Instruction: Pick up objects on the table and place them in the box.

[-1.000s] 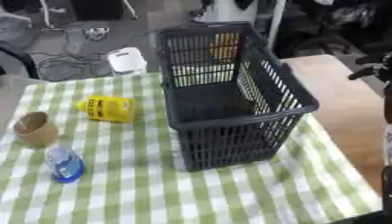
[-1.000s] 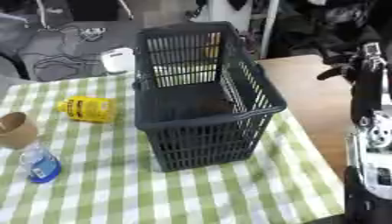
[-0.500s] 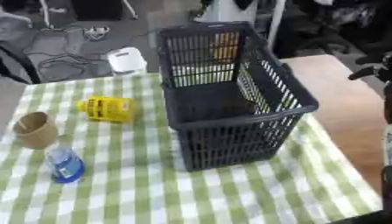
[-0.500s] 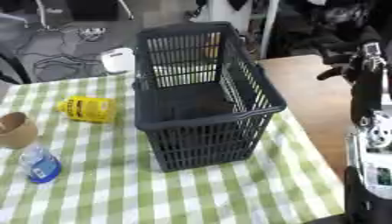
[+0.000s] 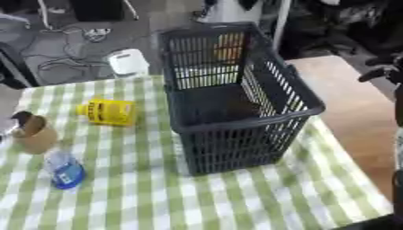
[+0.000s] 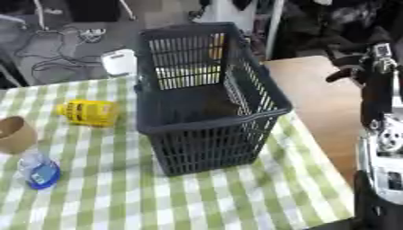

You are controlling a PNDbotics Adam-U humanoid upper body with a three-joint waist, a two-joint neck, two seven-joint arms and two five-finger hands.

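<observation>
A dark blue slatted plastic basket [image 5: 236,148] stands upright on the green-and-white checked cloth [image 5: 157,197], right of centre. Left of it, a yellow container [image 5: 108,112] lies on its side. Nearer the left edge stands a brown paper cup [image 5: 33,134]. A small clear bottle with a blue base [image 5: 64,170] sits in front of the cup. My right hand [image 6: 348,74] hangs at the far right, over the bare wood and apart from every object, on a black and silver arm [image 6: 382,134]. My left hand shows at the left edge, beside the cup.
A white boxy object [image 5: 127,63] sits at the table's far edge behind the yellow container. Bare wooden tabletop [image 5: 346,99] lies right of the cloth. Cables and dark equipment cover the floor beyond the table.
</observation>
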